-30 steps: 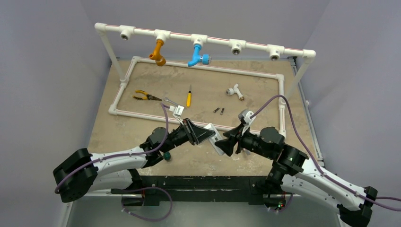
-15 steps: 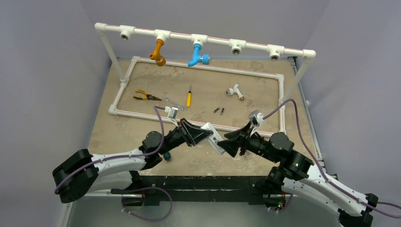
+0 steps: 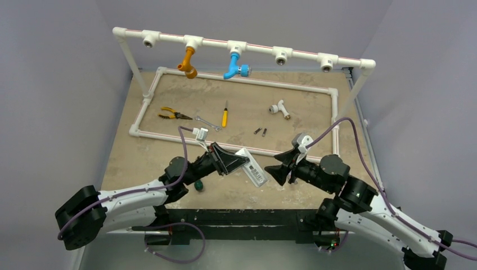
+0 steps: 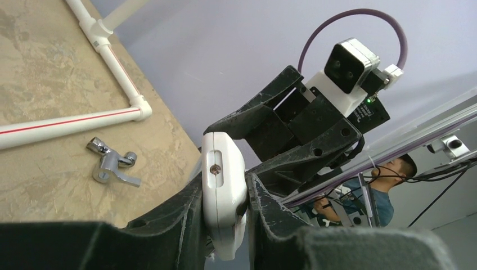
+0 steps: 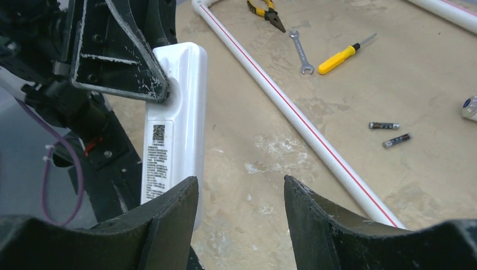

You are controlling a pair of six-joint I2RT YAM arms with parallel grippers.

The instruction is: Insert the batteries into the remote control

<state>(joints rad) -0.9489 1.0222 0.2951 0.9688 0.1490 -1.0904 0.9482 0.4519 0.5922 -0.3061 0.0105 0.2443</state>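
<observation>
- Left gripper (image 3: 241,161): fingers clamped on one end of the remote (image 5: 171,129), which is held in the air over the near part of the table (image 3: 169,112). The rest of it juts out unsupported.
- Right gripper (image 5: 240,188): fingers apart and empty, just beside the remote's free end.
- Batteries (image 5: 384,125): both lie on the table past the pipe (image 5: 292,109), close together, well apart from the remote.
- Risk: a one-end grip means any push from your right arm could pivot the remote or slip it out.
- Risk: the right fingers are very near the remote, so a careless swing away could clip it.
- Risk: the batteries are small, round and side by side. A sloppy pinch may roll one off or catch both, and the pipe crowds a low approach.
- Bay not visible here; you can't confirm it is open.
- Writing: white sticker (image 5: 157,157) on the remote has a QR code and fine print, unreadable. Battery markings are too small to read.
</observation>
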